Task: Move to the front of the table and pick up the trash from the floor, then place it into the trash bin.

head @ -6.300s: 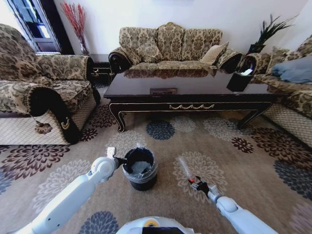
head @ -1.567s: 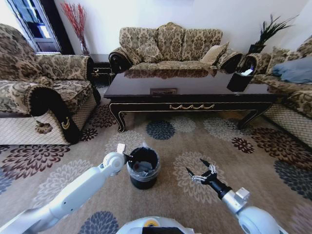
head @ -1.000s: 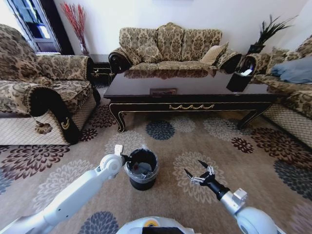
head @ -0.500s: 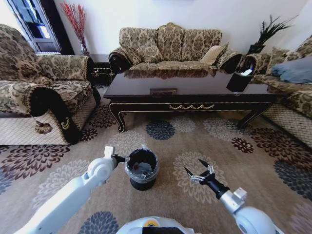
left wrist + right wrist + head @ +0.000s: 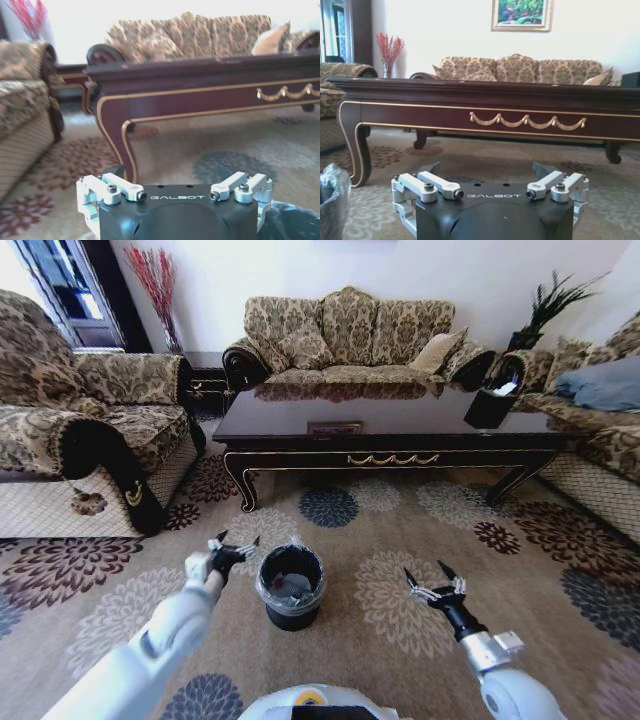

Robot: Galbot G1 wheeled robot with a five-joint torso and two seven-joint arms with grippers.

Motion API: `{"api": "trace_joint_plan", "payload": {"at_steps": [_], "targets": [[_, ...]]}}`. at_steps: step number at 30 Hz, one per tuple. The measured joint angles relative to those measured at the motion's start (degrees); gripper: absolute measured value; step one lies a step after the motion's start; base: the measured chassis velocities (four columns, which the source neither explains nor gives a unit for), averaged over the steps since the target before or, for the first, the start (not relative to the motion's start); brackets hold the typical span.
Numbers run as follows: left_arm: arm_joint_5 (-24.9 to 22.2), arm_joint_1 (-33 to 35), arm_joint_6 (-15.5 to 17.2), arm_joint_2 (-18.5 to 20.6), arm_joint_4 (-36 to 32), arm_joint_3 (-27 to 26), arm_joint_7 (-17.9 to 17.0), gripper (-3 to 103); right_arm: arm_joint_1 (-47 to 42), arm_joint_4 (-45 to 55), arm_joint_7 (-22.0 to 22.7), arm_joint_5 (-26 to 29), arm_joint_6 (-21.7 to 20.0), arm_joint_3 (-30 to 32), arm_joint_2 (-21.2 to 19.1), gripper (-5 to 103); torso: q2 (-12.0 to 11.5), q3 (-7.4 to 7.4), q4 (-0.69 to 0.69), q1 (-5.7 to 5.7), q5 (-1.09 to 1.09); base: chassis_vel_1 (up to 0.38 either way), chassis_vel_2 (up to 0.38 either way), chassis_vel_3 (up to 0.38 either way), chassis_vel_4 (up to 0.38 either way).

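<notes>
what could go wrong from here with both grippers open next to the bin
The left gripper hangs open close beside the trash bin; a sideways swing might catch its thin liner bag or tip the small bin. The right gripper is open and well above the carpet, so only a long drop could snag the pile.

R gripper (image 5: 489,170) fingers spread wide, empty, facing the table (image 5: 485,117) w/ gold scroll; trash bin (image 5: 331,200) liner at edge.
</notes>
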Motion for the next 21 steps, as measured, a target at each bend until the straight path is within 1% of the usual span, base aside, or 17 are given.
{"api": "trace_joint_plan", "payload": {"at_steps": [2,3,4,5,7,9,10,11,12,14,15,16,17,19,21], "targets": [[2.6,3.0,-3.0,-1.2,-0.2,-2.6,1.5,100,-0.1,-0.1,-0.3,-0.2,0.4,0.7,1.1,100,0.0,0.00,-0.01,0.00,0.01,0.000,0.000,0.000,0.000],[2.6,3.0,-3.0,-1.2,-0.2,-2.6,1.5,100,-0.1,-0.1,-0.3,-0.2,0.4,0.7,1.1,100,0.0,0.00,-0.01,0.00,0.01,0.000,0.000,0.000,0.000],[3.2,4.0,-4.3,-1.8,-0.4,-3.6,2.0,100,-0.3,-0.1,-0.4,-0.3,0.6,1.3,2.0,100,0.0,0.00,-0.01,0.00,0.01,0.000,0.000,0.000,0.000],[3.3,4.8,-5.3,-2.6,-0.7,-4.2,2.3,100,-0.6,-0.1,-0.7,-0.3,0.8,2.2,3.3,100,0.0,0.01,-0.02,0.00,0.00,0.000,0.000,0.000,0.000],[3.8,6.2,-6.8,-4.3,-1.1,-5.3,2.7,100,-0.7,0.0,-1.1,-0.5,1.2,3.3,5.4,100,0.0,0.00,-0.10,0.00,0.00,0.000,0.000,0.000,0.000],[4.1,6.8,-7.4,-5.0,-1.2,-5.7,2.9,100,-0.6,0.0,-1.2,-0.6,1.2,3.4,5.8,100,0.0,0.00,-0.09,0.00,0.00,0.000,0.000,0.000,0.000],[4.8,8.4,-8.6,-6.6,-1.3,-6.7,3.3,100,-0.2,0.1,-1.3,-0.8,1.2,3.6,6.5,100,0.0,0.00,-0.04,0.00,0.01,0.000,0.000,0.000,0.000],[5.1,9.4,-9.2,-7.5,-1.4,-7.3,3.5,100,0.1,0.2,-1.4,-0.9,1.2,3.7,6.9,100,0.0,0.00,-0.01,0.00,0.00,0.000,0.000,0.000,0.000],[5.5,10.9,-10.0,-8.9,-1.6,-7.9,3.7,100,0.3,0.4,-1.5,-1.0,1.2,3.7,7.4,100,0.0,0.00,0.00,0.00,0.00,0.000,0.000,0.000,0.000],[5.8,11.8,-10.5,-9.6,-1.7,-8.2,3.9,100,0.5,0.4,-1.5,-1.1,1.2,3.8,7.6,100,0.0,0.01,-0.01,0.00,0.00,0.000,0.000,0.000,0.000],[6.6,14.0,-11.9,-10.9,-1.8,-8.9,4.5,100,0.6,0.4,-1.6,-1.6,1.2,3.8,7.9,100,0.0,0.01,-0.02,0.00,0.00,0.000,0.000,0.000,0.000],[7.1,15.3,-13.0,-11.4,-1.9,-9.3,4.9,100,0.7,0.3,-1.6,-2.0,1.2,3.9,8.0,100,0.0,0.01,-0.03,0.00,0.00,0.000,0.000,0.000,0.000],[7.1,15.3,-13.0,-11.4,-1.9,-9.3,4.9,100,0.7,0.3,-1.6,-2.0,1.2,3.9,8.0,100,0.0,0.01,-0.03,0.00,0.00,0.000,0.000,0.000,0.000],[8.0,18.7,-15.7,-12.0,-2.2,-11.1,6.1,100,0.6,0.3,-2.0,-2.9,1.3,3.9,8.2,100,0.0,0.00,-0.03,0.00,0.01,0.000,0.000,0.000,0.000],[7.9,20.9,-17.3,-12.0,-2.3,-12.8,6.9,100,0.5,0.3,-2.4,-3.3,1.4,3.9,8.4,100,0.0,0.01,-0.02,0.00,0.01,0.000,0.000,0.000,0.000]]}}
